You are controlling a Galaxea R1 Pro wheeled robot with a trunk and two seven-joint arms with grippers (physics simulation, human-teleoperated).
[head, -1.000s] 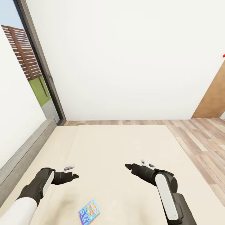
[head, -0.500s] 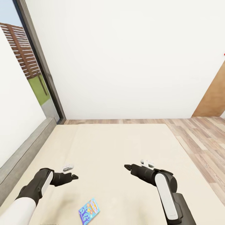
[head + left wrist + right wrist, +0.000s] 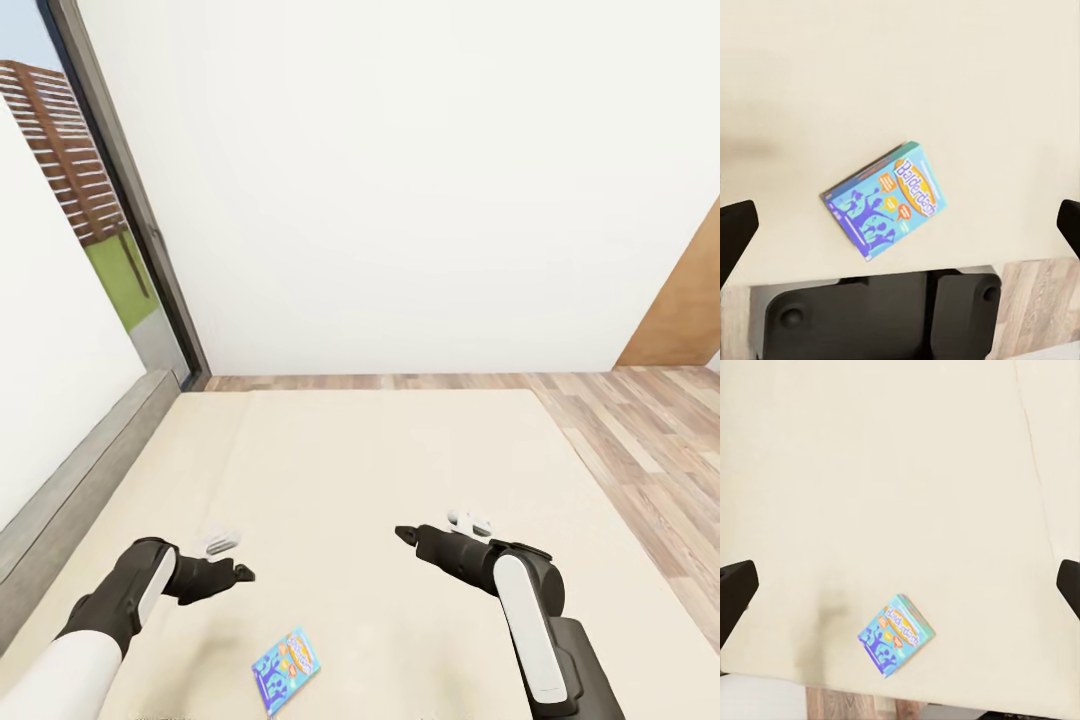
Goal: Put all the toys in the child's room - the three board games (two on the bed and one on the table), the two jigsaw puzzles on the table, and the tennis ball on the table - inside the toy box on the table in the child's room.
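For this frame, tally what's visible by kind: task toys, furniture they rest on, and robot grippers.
Board games: 1, the blue board game lying flat
Beds: 1, the bed under it
Grippers: 2, the left gripper and the right gripper, both held above the mattress and holding nothing
Total: 4

A small blue board game (image 3: 286, 670) lies flat on the beige bed (image 3: 360, 470).
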